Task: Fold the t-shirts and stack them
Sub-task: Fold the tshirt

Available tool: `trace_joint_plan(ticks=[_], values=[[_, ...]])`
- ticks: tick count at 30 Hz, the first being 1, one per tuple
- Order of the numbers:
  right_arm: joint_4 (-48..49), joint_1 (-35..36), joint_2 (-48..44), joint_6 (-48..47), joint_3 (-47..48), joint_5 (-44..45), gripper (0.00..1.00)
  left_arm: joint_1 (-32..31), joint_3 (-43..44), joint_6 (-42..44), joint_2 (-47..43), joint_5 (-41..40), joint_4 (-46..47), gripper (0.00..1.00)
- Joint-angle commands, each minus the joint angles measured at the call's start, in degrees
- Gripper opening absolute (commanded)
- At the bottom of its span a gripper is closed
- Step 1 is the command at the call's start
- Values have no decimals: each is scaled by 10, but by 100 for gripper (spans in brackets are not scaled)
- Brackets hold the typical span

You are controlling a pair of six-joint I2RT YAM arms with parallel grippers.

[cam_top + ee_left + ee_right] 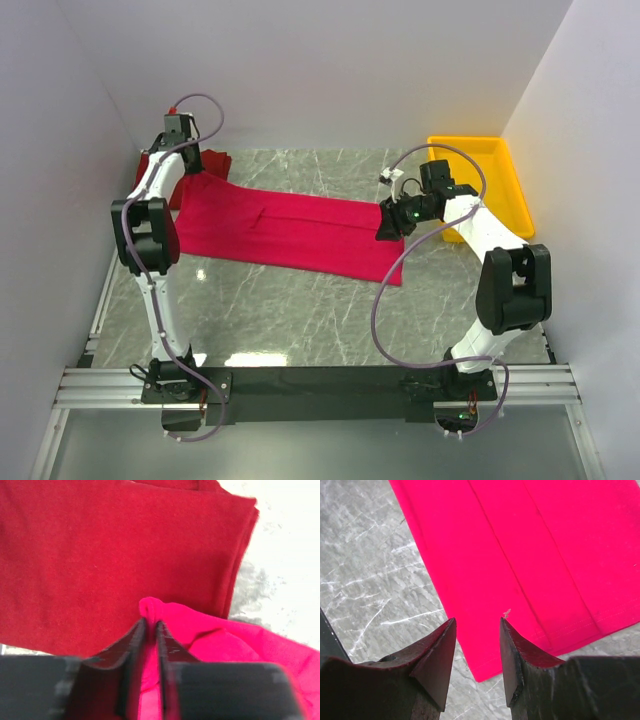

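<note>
The bright crimson t-shirt [290,230] lies spread in a long folded strip across the table. Its left end reaches the darker red t-shirt [212,163], which sits folded at the back left. In the left wrist view my left gripper [151,625] has its jaws nearly together, pinching a bunched edge of the crimson t-shirt [225,645] just over the folded dark red t-shirt [110,545]. My right gripper [478,622] hangs open above the strip's right end, over a corner of the crimson t-shirt [545,545], with nothing between its fingers. From above, the right gripper [388,228] is at that same end.
A yellow plastic tray [500,170] stands at the back right, behind the right arm. White walls close in the marble table [300,320] on the left, back and right.
</note>
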Motion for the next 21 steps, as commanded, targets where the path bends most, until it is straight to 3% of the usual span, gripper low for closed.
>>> trace_joint_plan(ticks=[1, 5, 7, 12, 15, 19, 21], values=[[-2, -3, 4, -11, 26, 7, 47, -2, 43, -22, 1, -36, 11, 23], [-13, -2, 11, -44, 37, 17, 48, 5, 55, -45, -22, -74, -1, 50], [-32, 3, 20, -72, 44, 24, 48, 13, 54, -54, -49, -79, -4, 58], [-88, 36, 30, -240, 33, 61, 54, 43, 23, -97, -146, -70, -36, 76], [-77, 74, 18, -311, -15, 110, 55, 89, -71, -151, -237, -2, -38, 80], [-29, 146, 11, -286, -68, 182, 56, 158, -284, -201, -377, 119, -2, 81], [-3, 162, 16, -274, -72, 205, 56, 175, -360, -200, -451, 122, -2, 81]])
